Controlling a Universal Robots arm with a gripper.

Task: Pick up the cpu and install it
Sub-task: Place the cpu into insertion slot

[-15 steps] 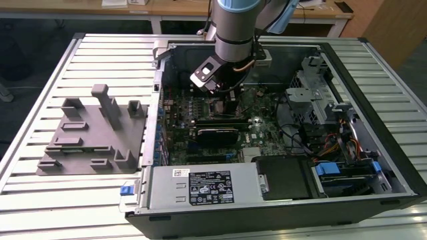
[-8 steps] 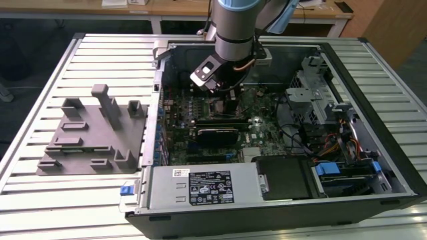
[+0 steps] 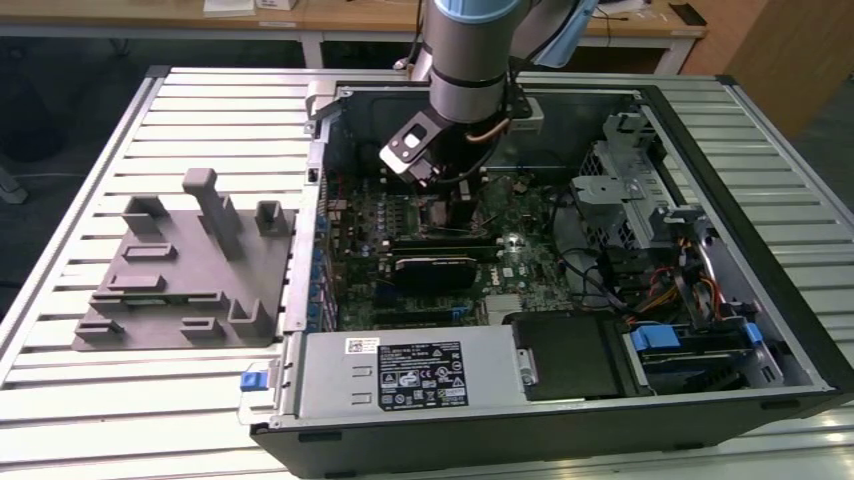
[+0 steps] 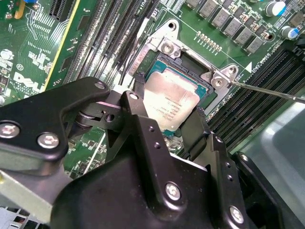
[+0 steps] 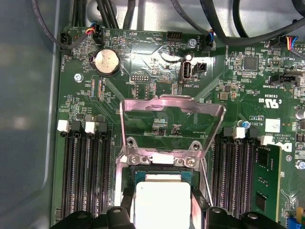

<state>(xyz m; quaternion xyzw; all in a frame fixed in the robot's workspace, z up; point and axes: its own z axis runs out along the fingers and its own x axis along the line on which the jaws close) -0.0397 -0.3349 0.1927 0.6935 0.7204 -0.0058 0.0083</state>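
- The cpu (image 4: 169, 102) (image 5: 162, 204) is picked up and sits low within the socket (image 4: 167, 47). I cannot tell whether it is fully seated.
- The gripper (image 4: 169, 109)'s jaws are narrow, closed on 2 opposite edges of the cpu.
- The load plate (image 5: 127, 125) stands raised and the wire lever (image 4: 271, 91) is swung out, so clamping is not done.
- The arm (image 3: 470, 70) reaches straight down into the open computer case (image 3: 787, 330) on the worktop (image 3: 200, 120).

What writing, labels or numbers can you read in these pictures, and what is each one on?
None can be quoted reliably.
Silvery-white square cpu: faint grey print on its top, too small to read.
Green motherboard: white lettering, too small to read.
White sticker on the grey metal box: black print and symbols, too small to read.
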